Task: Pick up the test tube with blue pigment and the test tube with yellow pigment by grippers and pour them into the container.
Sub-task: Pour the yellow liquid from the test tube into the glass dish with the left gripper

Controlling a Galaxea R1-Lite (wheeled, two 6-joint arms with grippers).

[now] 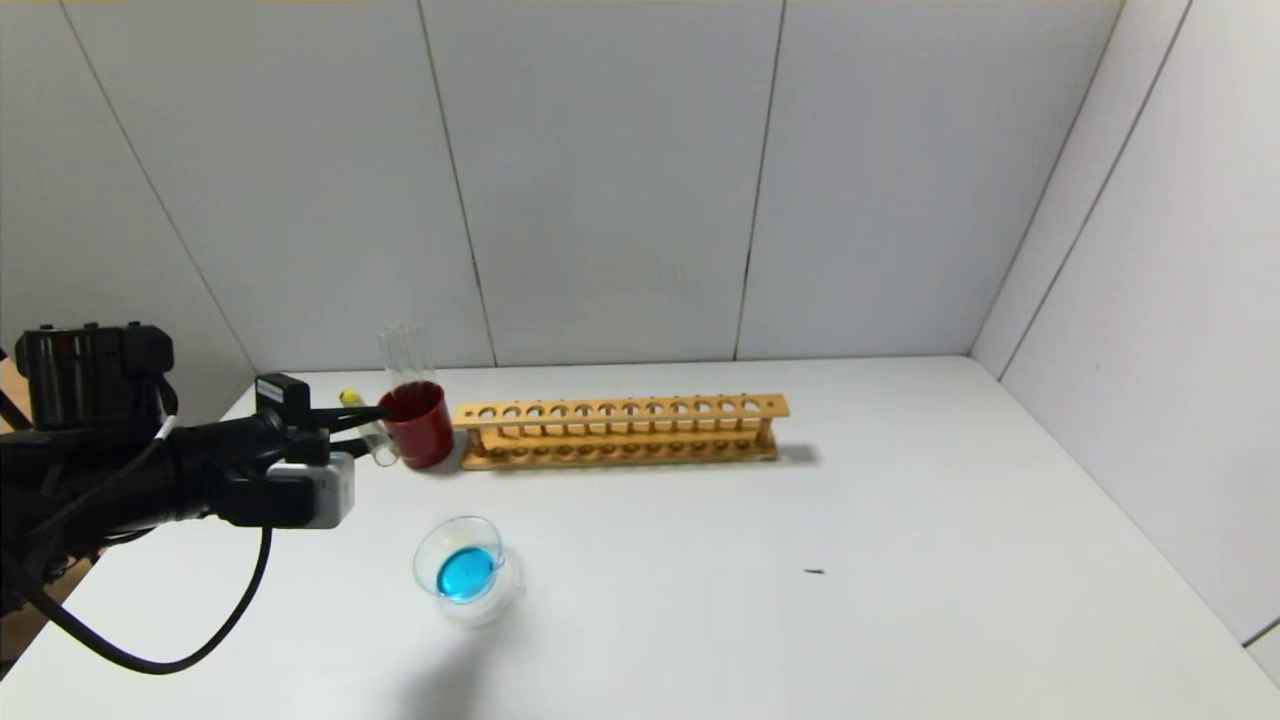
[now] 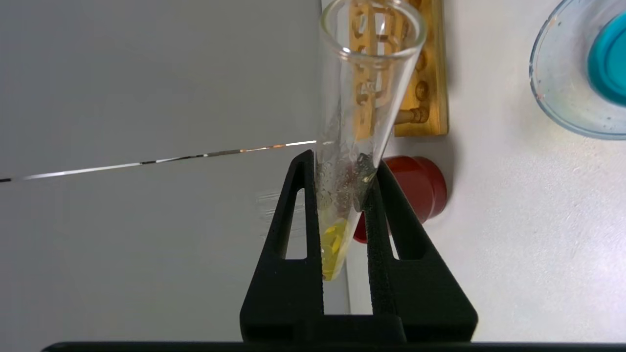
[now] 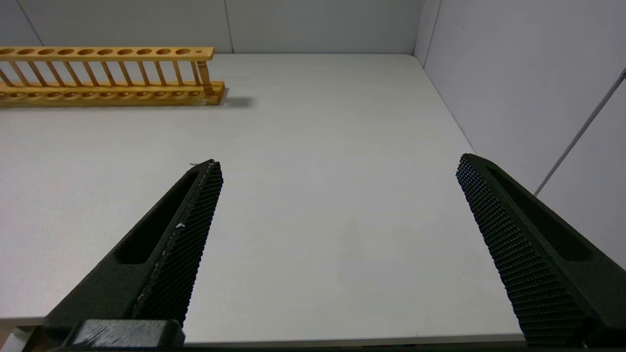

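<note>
Blue already pooled in glass container [image 1: 468, 570]; left pincer [image 2: 342, 195] clamps yellow-pigment test tube [image 2: 349, 146] sideways beside red cup [image 1: 420, 424], unpoured. Right pincer [image 3: 337, 171] wide, idle.

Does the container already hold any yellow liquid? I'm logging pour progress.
No, the container holds only blue liquid, while the yellow liquid sits in the test tube with yellow pigment, clamped in the left gripper.
</note>
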